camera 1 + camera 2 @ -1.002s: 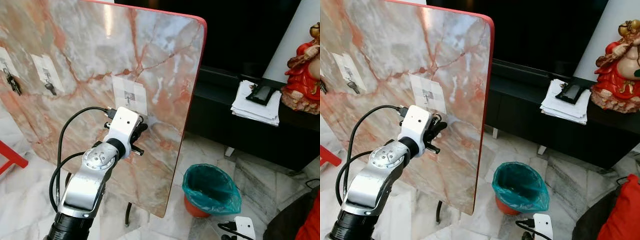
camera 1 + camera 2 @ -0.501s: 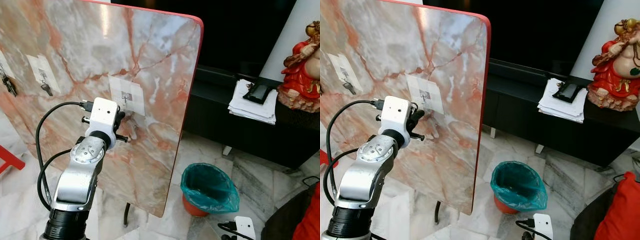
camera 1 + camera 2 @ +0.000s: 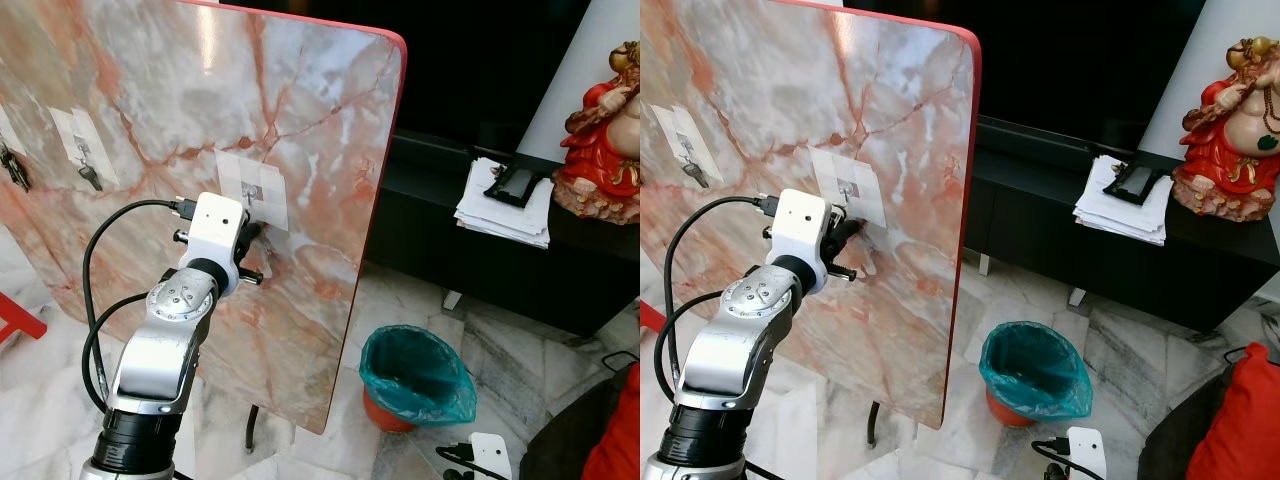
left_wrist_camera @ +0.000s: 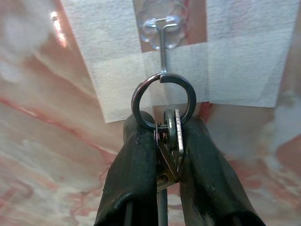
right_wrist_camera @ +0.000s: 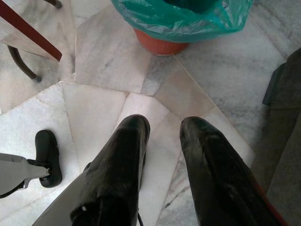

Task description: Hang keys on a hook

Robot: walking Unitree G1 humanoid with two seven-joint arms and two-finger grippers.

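Left wrist: left gripper [image 4: 164,136] pinches keys [image 4: 170,146], ring at hook [image 4: 162,47].

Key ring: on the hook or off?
Off, and not released. In the left wrist view the metal key ring is in front of the lower end of the clear hook's wire, while the left gripper is shut on the keys.

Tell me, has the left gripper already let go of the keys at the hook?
No, the left gripper is shut on the keys, whose ring sits at the hook.
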